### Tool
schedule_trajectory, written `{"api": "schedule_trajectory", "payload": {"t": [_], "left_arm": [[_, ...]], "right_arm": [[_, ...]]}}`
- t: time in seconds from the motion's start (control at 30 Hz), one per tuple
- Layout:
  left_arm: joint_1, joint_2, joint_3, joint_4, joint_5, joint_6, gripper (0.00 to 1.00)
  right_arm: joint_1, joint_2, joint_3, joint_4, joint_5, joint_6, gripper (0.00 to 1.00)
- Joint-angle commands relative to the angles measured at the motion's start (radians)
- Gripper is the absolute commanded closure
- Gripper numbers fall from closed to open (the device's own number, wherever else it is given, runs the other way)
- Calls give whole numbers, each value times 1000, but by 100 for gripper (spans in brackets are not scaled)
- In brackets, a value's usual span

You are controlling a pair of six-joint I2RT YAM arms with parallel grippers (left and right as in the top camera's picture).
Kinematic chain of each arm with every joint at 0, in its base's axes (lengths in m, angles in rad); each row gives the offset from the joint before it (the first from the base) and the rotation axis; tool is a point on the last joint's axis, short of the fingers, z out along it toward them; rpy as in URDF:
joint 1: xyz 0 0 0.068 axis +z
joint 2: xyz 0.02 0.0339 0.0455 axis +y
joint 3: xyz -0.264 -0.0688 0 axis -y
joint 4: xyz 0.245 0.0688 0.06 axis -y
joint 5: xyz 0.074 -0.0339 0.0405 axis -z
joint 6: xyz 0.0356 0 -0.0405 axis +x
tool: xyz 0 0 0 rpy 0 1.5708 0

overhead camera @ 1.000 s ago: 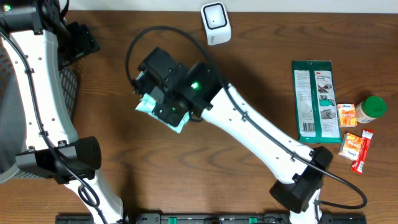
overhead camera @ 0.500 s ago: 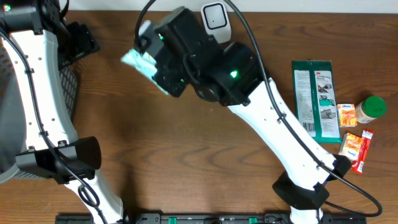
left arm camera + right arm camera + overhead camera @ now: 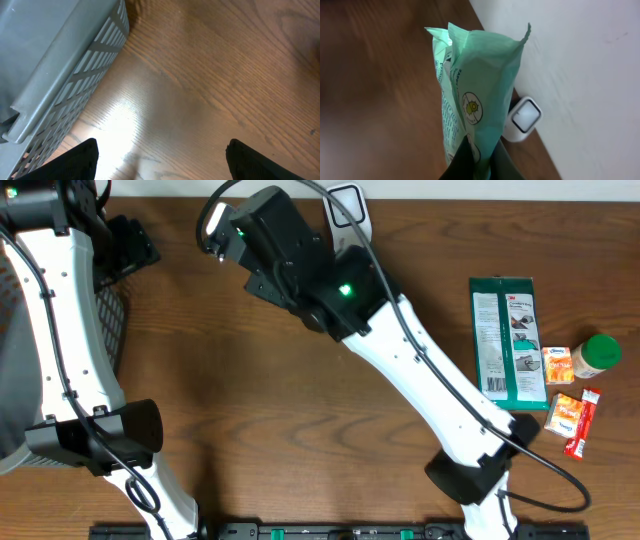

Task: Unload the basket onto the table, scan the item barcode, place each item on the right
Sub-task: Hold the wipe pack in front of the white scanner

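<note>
The right end effector (image 3: 477, 156) is clamped on the lower edge of the one mint-green packet (image 3: 470, 85) and holds it up in the air near the one white scanner (image 3: 522, 119) at the far side, probably so that the barcode can face it. The left end effector (image 3: 162, 155) hangs with fingers apart beside the one grey basket (image 3: 60, 60). Five other items (image 3: 507, 340) lie at the right

The wooden table (image 3: 250, 410) bears a grey basket (image 3: 60, 65) at left, a white scanner (image 3: 524, 120) far centre, and at right a green pack (image 3: 507, 340), orange packets (image 3: 557, 364), a green-lidded jar (image 3: 598, 355) and a red bar (image 3: 582, 423).
</note>
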Motion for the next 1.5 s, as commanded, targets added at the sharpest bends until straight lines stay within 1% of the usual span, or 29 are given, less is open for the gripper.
{"api": "schedule_trajectory", "payload": {"t": [0.0, 0.2, 0.3, 0.37, 0.47, 0.73, 0.8, 0.93, 1.13, 1.2, 1.33, 1.37, 1.4, 1.47], "left_arm": [[4, 7, 4, -56, -13, 14, 18], [4, 7, 4, -56, -13, 14, 18], [4, 7, 4, -56, -13, 14, 18], [4, 7, 4, -56, -13, 14, 18], [4, 7, 4, -56, -13, 14, 18], [4, 7, 4, -56, -13, 14, 18], [4, 7, 4, -56, -13, 14, 18], [4, 7, 4, -56, -13, 14, 18], [4, 7, 4, -56, -13, 14, 18], [4, 7, 4, -56, -13, 14, 18], [4, 7, 4, -56, -13, 14, 18], [4, 7, 4, -56, -13, 14, 18], [4, 7, 4, -56, -13, 14, 18], [4, 7, 4, -56, -13, 14, 17]], "right_arm": [[-21, 59, -5, 26, 89, -102, 99], [-24, 148, -5, 134, 253, -203, 99], [-34, 198, -5, 208, 270, -322, 99], [-47, 236, -5, 254, 290, -428, 99], [-76, 294, -5, 347, 336, -509, 99], [-171, 407, -5, 644, 362, -491, 99], [-194, 426, -5, 695, 360, -501, 99], [-243, 473, -5, 758, 312, -583, 99], [-299, 555, -5, 945, 301, -581, 99], [-308, 576, -5, 975, 290, -581, 99], [-316, 607, -5, 977, 258, -568, 99], [-315, 616, -5, 976, 254, -551, 99], [-315, 622, -5, 962, 243, -496, 99], [-312, 623, -5, 925, 211, -438, 99]]}}
